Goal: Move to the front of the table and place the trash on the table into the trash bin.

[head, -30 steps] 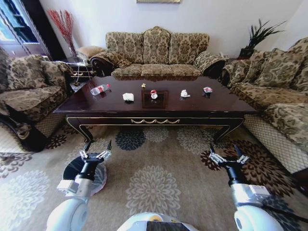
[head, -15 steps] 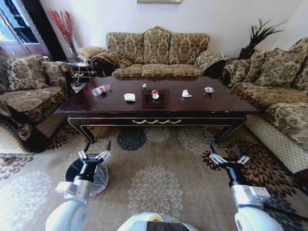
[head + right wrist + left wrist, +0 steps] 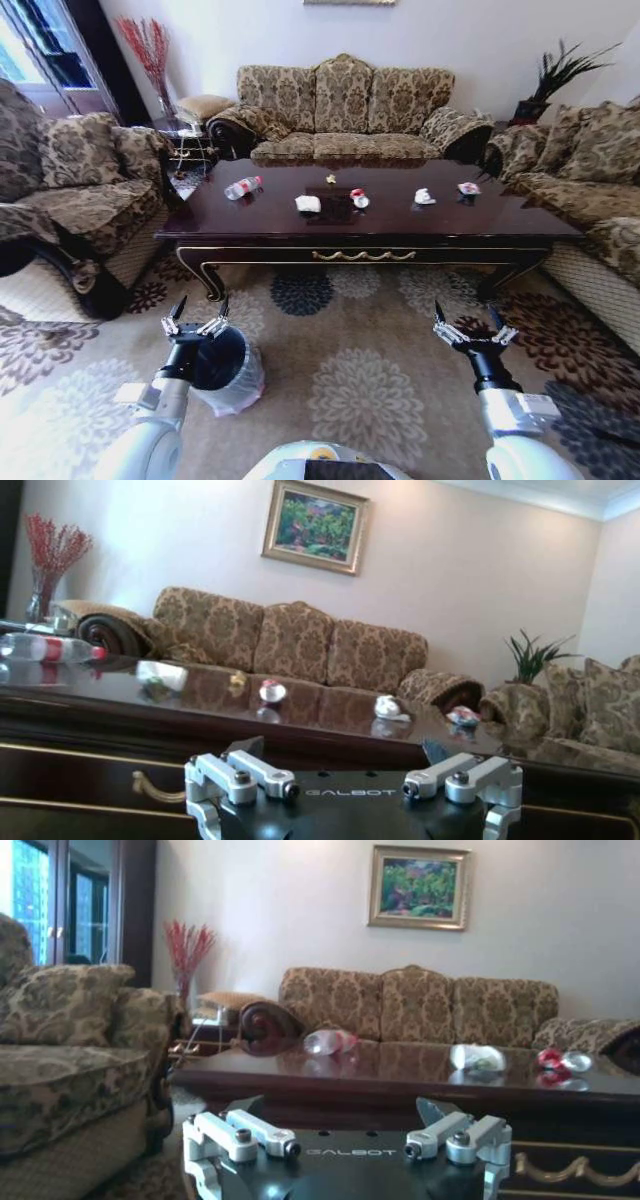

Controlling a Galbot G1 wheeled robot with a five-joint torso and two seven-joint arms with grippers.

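Head view, nearest zone. The left gripper [image 3: 197, 322] hangs low over the patterned carpet [image 3: 370, 385], fingers spread and empty, just above the rim of the round black trash bin with its whitish translucent bag liner [image 3: 228, 374]. The right gripper [image 3: 474, 336] hangs at the same height on the other side, fingers likewise spread and empty, well apart from the bin.

Middle zone. The large rectangular coffee table of glossy dark reddish-brown wood with gold trim [image 3: 480, 225] stands ahead, slightly right of centre, beyond reach of both arms. On its top lie 6 pieces of trash in a loose row: a small clear plastic bottle with a red label [image 3: 241, 187], a crumpled white tissue [image 3: 308, 204], a tiny yellowish scrap [image 3: 331, 179], a red-and-white wrapper [image 3: 359, 198], a second white tissue [image 3: 424, 197] and a second red-and-white wrapper [image 3: 468, 188].

Far zone. A patterned 3-seat sofa [image 3: 345, 105] backs the table.

Step in hand, as judged: the approach to the table front. It goes best with the base squared to the long edge, stopped short of the curved legs, and the bin kept within the left arm's reach.

View differences. Both wrist views look across the tabletop at edge height and show a framed painting [image 3: 418, 888] on the wall above the sofa; the head view alone shows the bin.
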